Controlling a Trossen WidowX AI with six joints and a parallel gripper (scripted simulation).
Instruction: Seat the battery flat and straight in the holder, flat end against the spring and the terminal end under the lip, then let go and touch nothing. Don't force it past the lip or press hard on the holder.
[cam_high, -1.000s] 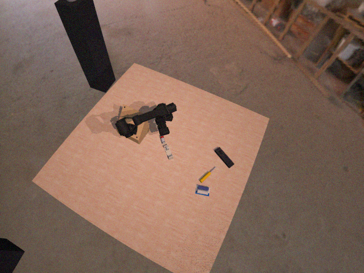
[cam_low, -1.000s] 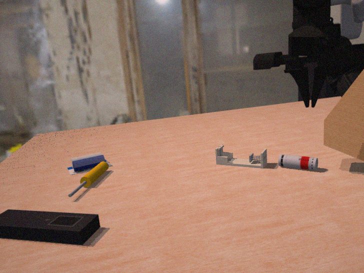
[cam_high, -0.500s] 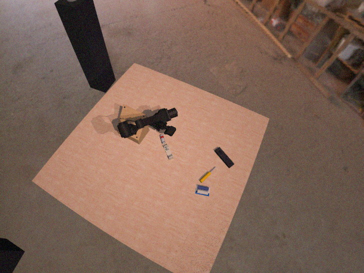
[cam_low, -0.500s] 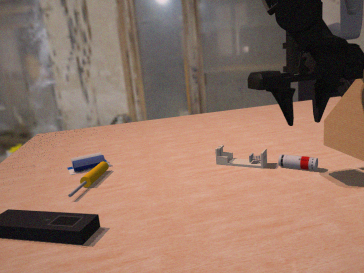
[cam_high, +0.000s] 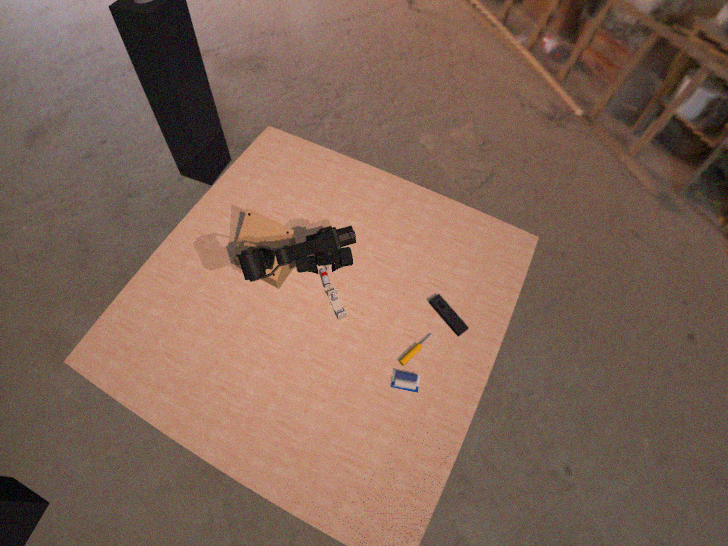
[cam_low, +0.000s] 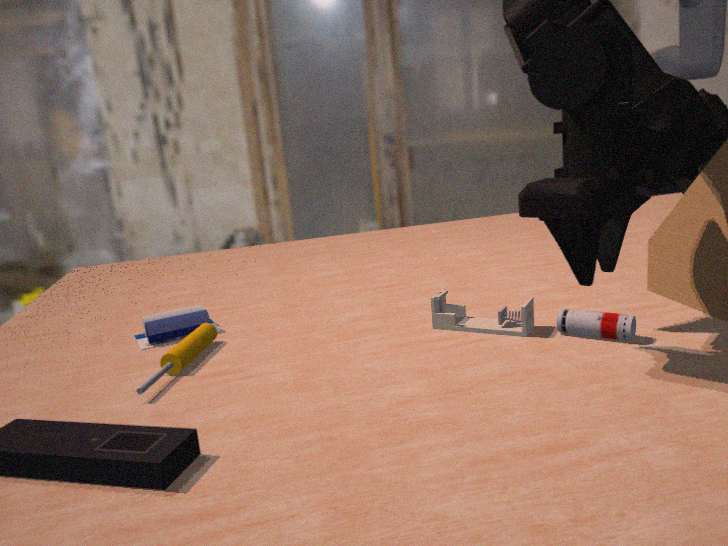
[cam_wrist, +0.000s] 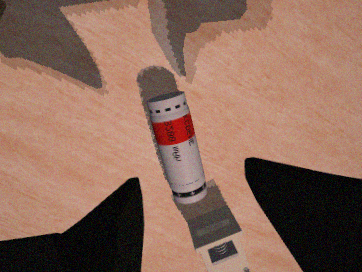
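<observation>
The white battery (cam_high: 324, 277) (cam_low: 588, 325) (cam_wrist: 177, 155) with a red band lies on its side on the table, outside the holder (cam_high: 336, 304) (cam_low: 493, 325) (cam_wrist: 215, 235). It is roughly in line with the holder, a small gap from its spring end. The red band is toward the end away from the holder. The pale holder is empty and stands flat, its lip end farther from the battery. My gripper (cam_low: 596, 277) (cam_wrist: 193, 177) is open and empty above the battery. In the wrist view its fingers stand on either side of the battery's holder-side end. The top view hides the fingertips.
A yellow screwdriver (cam_high: 411, 353) (cam_low: 191, 347), a blue-and-white object (cam_high: 405, 379) (cam_low: 176, 325) and a black box (cam_high: 448, 315) (cam_low: 99, 452) lie well away from the holder. The arm's wooden base (cam_high: 264, 228) (cam_low: 676, 264) is near the battery.
</observation>
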